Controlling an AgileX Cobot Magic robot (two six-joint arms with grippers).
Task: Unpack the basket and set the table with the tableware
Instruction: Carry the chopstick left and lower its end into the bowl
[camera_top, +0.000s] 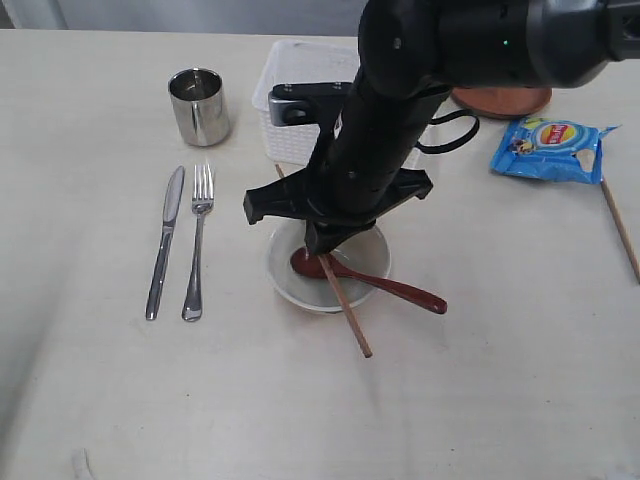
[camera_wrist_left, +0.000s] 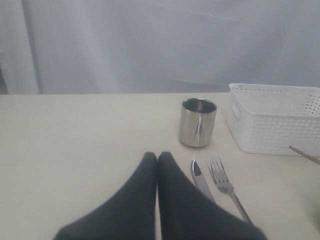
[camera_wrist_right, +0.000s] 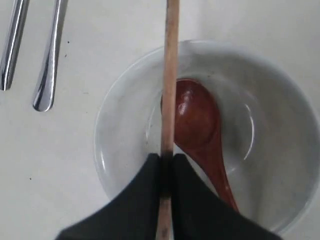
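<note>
Open room on the table (camera_top: 480, 390) lies in front of the bowl (camera_top: 279, 272) and to its right. The knife (camera_top: 165, 240) and fork (camera_top: 197, 240) lie near on its left, the basket (camera_top: 290, 110) behind it.

The right gripper (camera_wrist_right: 167, 159) pinches one chopstick (camera_wrist_right: 170, 75) over the bowl. The chopstick slants past the near rim, above the spoon (camera_wrist_right: 197, 120).

The left gripper (camera_wrist_left: 157, 159) is closed and empty, held well above the table.

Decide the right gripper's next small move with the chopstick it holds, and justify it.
Probably lower it a little until it rests on the rim. The right gripper is shut on the chopstick, which slants across the bowl above the spoon, so it looks nearly placed; whether it already touches cannot be told.
</note>
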